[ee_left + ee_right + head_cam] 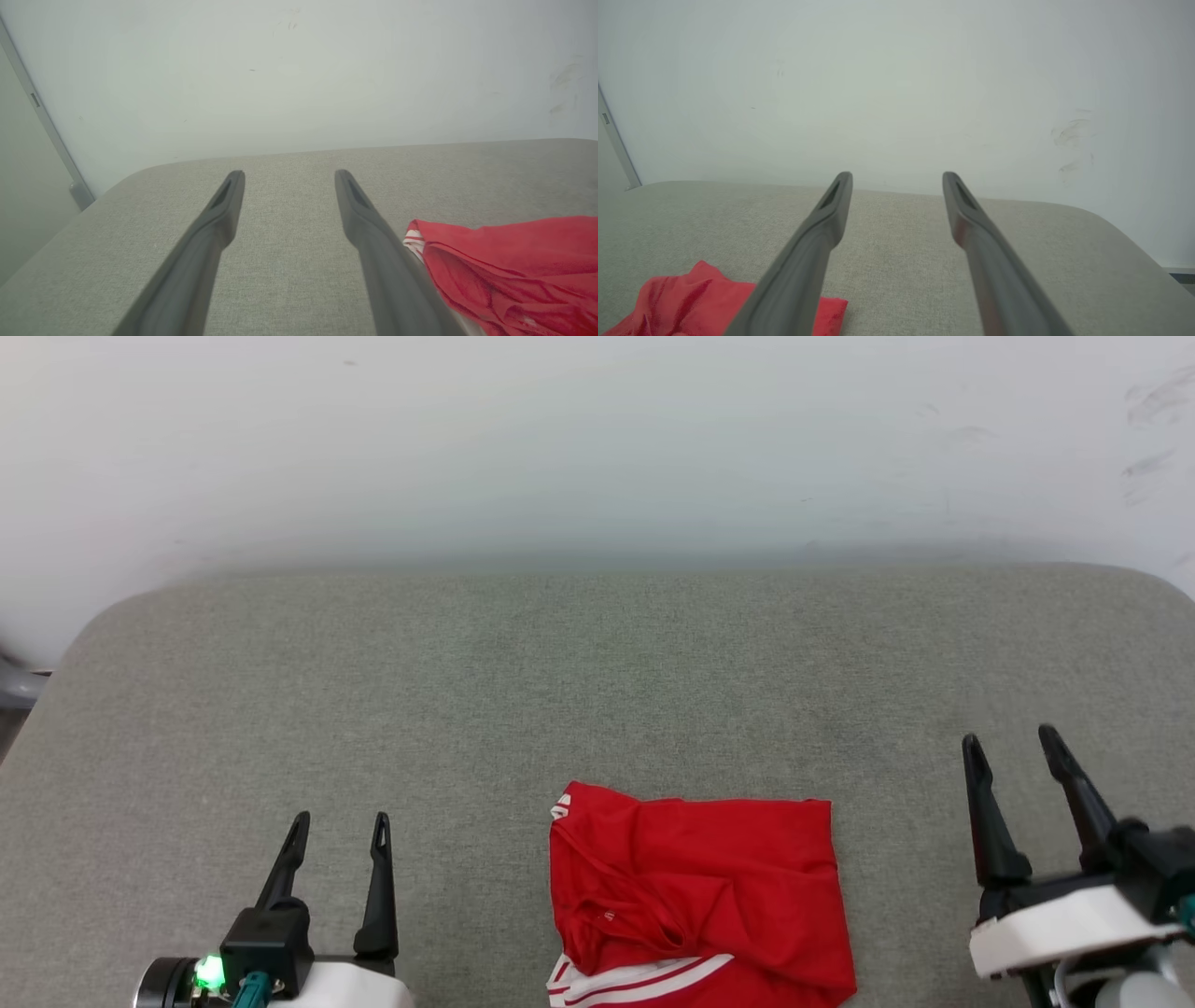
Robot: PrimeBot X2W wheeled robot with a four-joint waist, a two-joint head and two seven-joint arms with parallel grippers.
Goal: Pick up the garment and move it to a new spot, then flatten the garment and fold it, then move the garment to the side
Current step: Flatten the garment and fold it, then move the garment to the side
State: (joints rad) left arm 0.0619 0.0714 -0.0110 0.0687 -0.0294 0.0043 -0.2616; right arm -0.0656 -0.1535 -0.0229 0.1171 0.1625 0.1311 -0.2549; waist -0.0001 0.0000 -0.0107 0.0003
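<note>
Folded red garment lying at near edge of grey cushion, between grippers, left gripper released and empty, right gripper likewise spread, neither touching cloth

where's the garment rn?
Head view, bottom centre: the garment lies roughly folded on the grey fabric surface, between the open left gripper and the open right gripper, touching neither.

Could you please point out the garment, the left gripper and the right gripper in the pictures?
garment (700, 877), head view: on its red middle folds.
left gripper (341, 821), head view: midway between its open fingertips.
right gripper (1010, 739), head view: midway between its open fingertips.
</note>
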